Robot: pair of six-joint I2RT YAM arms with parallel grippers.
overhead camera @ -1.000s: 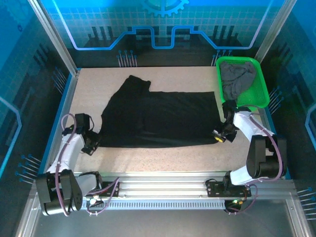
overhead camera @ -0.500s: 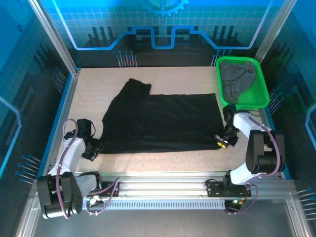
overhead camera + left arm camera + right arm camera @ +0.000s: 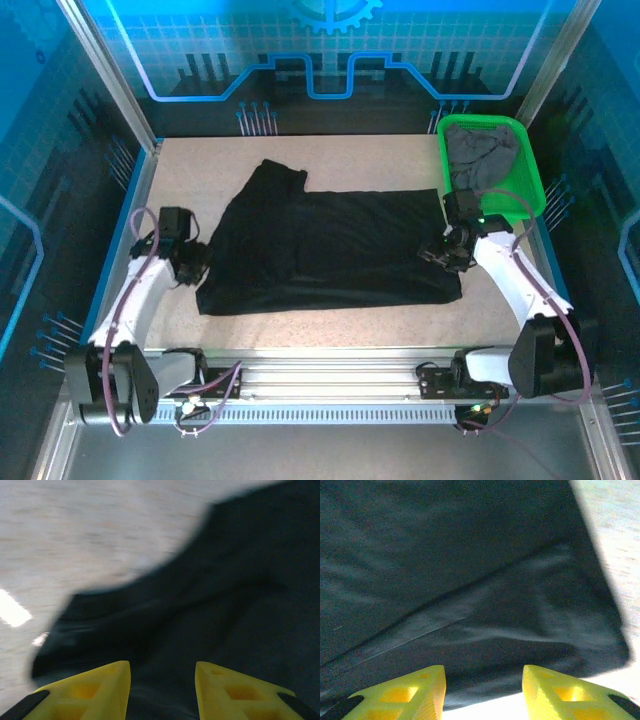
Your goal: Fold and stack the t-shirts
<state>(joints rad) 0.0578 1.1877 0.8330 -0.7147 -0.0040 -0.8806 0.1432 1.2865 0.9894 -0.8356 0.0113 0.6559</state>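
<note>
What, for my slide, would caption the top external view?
Left gripper and right gripper, both open, flank the black t-shirt; the dark grey t-shirt lies in the green basket.

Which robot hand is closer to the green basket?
Right. The right hand is just in front of the green basket; the left hand is far across, at the left edge of the black t-shirt.

Release! Left claw (image 3: 196, 266) and right claw (image 3: 443, 256) spring apart, both pulling away from front edge. Black t-shirt (image 3: 330, 250) hem drops flat, now nearer front, right corner spread wider.
</note>
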